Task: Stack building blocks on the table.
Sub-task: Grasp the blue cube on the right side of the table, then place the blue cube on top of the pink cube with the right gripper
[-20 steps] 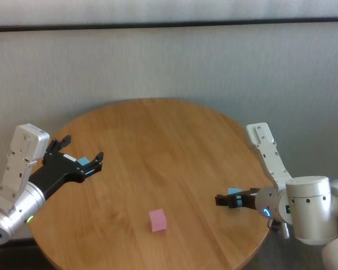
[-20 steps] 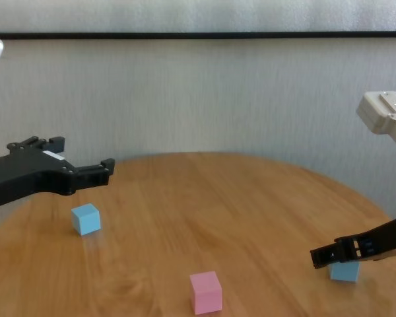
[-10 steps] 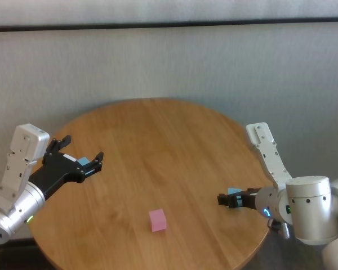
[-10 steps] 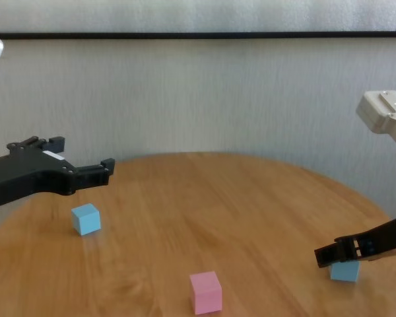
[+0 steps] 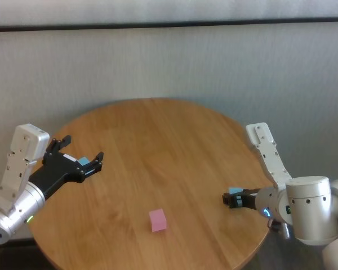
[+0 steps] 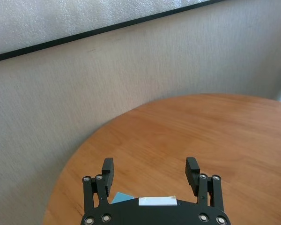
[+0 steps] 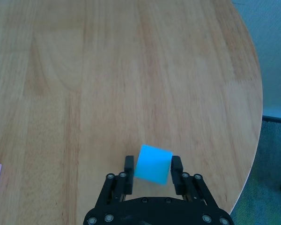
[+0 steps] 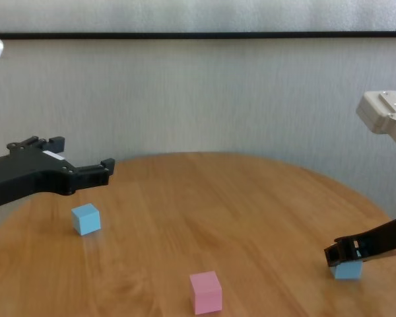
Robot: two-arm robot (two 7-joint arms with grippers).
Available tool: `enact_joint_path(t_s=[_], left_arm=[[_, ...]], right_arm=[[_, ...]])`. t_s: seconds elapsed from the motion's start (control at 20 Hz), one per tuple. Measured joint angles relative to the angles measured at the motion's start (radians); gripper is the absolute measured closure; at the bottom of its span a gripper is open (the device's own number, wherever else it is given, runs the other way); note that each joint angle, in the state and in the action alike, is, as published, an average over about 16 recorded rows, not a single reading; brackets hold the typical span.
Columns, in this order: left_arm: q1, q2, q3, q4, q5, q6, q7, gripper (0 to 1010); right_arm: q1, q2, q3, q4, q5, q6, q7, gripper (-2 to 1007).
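The pink cube [image 5: 157, 220] sits on the round wooden table [image 5: 158, 140] near its front edge; it also shows in the chest view [image 8: 206, 292]. One light blue cube [image 5: 83, 162] [image 8: 86, 218] rests at the left. My left gripper [image 5: 82, 149] [image 8: 82, 153] hovers open just above it. The other light blue cube [image 5: 235, 191] [image 8: 348, 270] rests at the right. My right gripper [image 5: 226, 199] [image 8: 331, 253] is low over the table. In the right wrist view this cube [image 7: 153, 164] lies between the fingertips [image 7: 176, 165].
A pale textured wall [image 5: 169, 62] stands behind the table. The table's right edge [image 7: 253, 117] drops off to a grey floor close beside the right cube. Bare wood lies between the three cubes.
My right gripper has stayed in place and is closing on the blue cube, its jaws now about half open. The cubes and the left arm have not moved.
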Motion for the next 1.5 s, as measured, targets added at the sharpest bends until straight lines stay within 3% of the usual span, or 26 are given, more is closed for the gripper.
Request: enact_joint_path(t_s=[0.5, 0.65, 0.8, 1.05, 1.3, 1.5], left_arm=[[0.000, 0.000, 0.000, 0.000, 0.000, 0.000, 0.000, 10], [0.000, 0.000, 0.000, 0.000, 0.000, 0.000, 0.000, 10], [0.000, 0.000, 0.000, 0.000, 0.000, 0.000, 0.000, 10], [0.000, 0.000, 0.000, 0.000, 0.000, 0.000, 0.000, 10], [0.000, 0.000, 0.000, 0.000, 0.000, 0.000, 0.000, 10], [0.000, 0.000, 0.000, 0.000, 0.000, 0.000, 0.000, 10]], right_arm=[[-0.001, 0.006, -0.004, -0.002, -0.001, -0.008, 0.014, 630], [-0.002, 0.024, -0.014, -0.004, -0.005, -0.034, 0.046, 635], [-0.002, 0.054, -0.032, -0.007, -0.014, -0.084, 0.098, 635], [0.010, 0.129, -0.072, -0.001, -0.030, -0.221, 0.247, 635], [0.045, 0.210, -0.123, 0.027, -0.037, -0.387, 0.441, 635], [0.085, 0.254, -0.164, 0.062, -0.036, -0.499, 0.584, 635]])
